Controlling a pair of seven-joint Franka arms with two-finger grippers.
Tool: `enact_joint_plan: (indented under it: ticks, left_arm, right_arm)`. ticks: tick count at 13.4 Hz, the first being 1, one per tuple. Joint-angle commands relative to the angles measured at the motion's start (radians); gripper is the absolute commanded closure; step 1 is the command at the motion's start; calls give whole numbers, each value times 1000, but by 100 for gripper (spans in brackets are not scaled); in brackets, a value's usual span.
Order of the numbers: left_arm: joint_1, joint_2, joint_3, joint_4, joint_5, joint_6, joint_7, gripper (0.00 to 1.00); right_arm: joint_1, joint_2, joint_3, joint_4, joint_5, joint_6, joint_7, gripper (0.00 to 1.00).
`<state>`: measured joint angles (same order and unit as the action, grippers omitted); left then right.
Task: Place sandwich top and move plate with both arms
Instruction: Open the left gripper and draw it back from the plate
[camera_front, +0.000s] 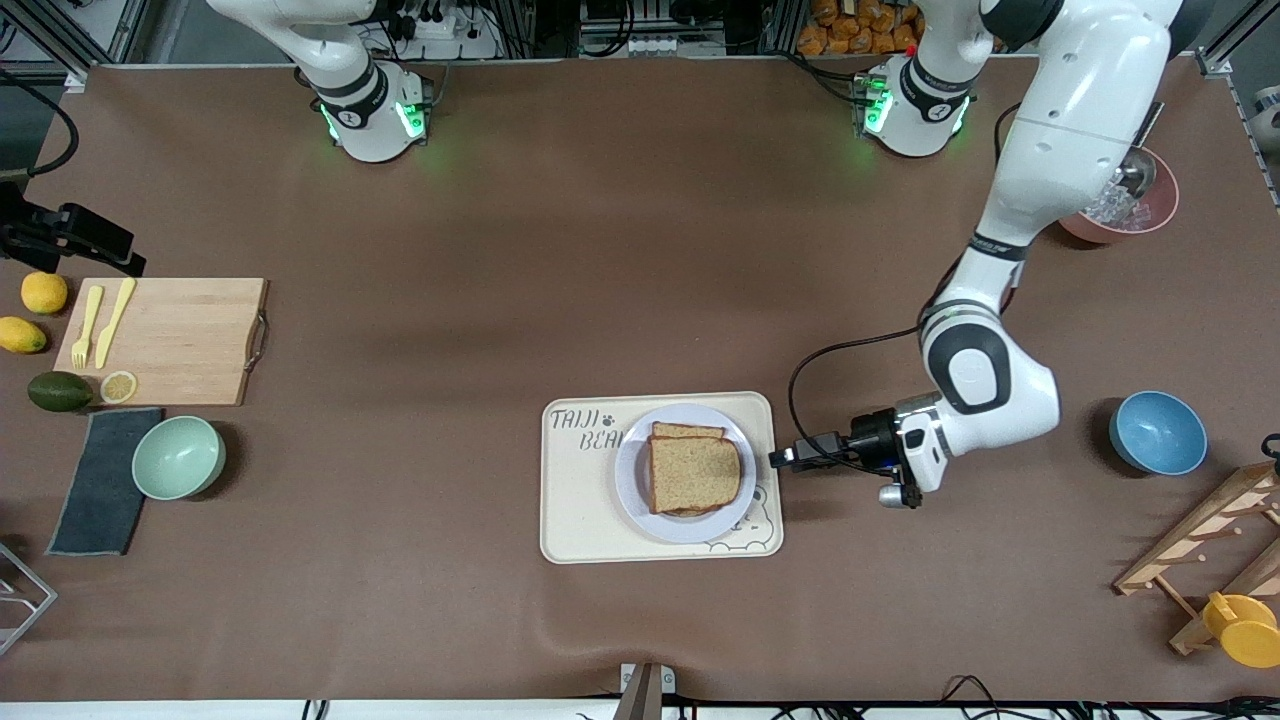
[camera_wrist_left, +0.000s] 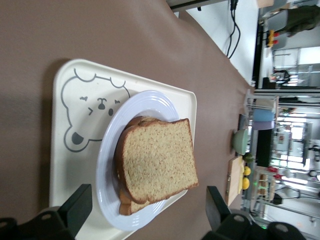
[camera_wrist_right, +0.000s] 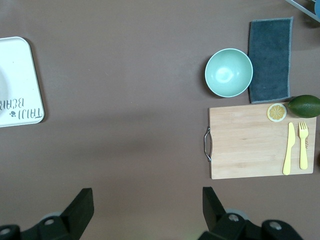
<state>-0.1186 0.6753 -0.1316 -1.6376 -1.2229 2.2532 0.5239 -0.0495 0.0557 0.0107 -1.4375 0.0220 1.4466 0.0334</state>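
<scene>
in the front view, the sandwich top (camera_front: 695, 473) lies on the stack on the plate (camera_front: 632, 490), lower centre, on the tray (camera_front: 570, 520); the left gripper (camera_front: 782, 458) hangs just beside the tray, fingers spread. the left wrist view shows that slice centre frame. in the right wrist view, the right gripper (camera_wrist_right: 148, 207), waiting, spread, sits at the bottom edge over bare table.
</scene>
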Motion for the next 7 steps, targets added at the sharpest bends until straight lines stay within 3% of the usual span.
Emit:
enact_joint_plan:
  ticks: [1,7]
  left_arm:
    - [-4,-77,15,-1,187,9,-149,0]
    - [7,-230,29,27,710,-53,-452,0]
  right_arm:
    - [-21,-7,17,-11,-11,9,13,4]
    - [-21,-7,17,-11,-11,9,13,4]
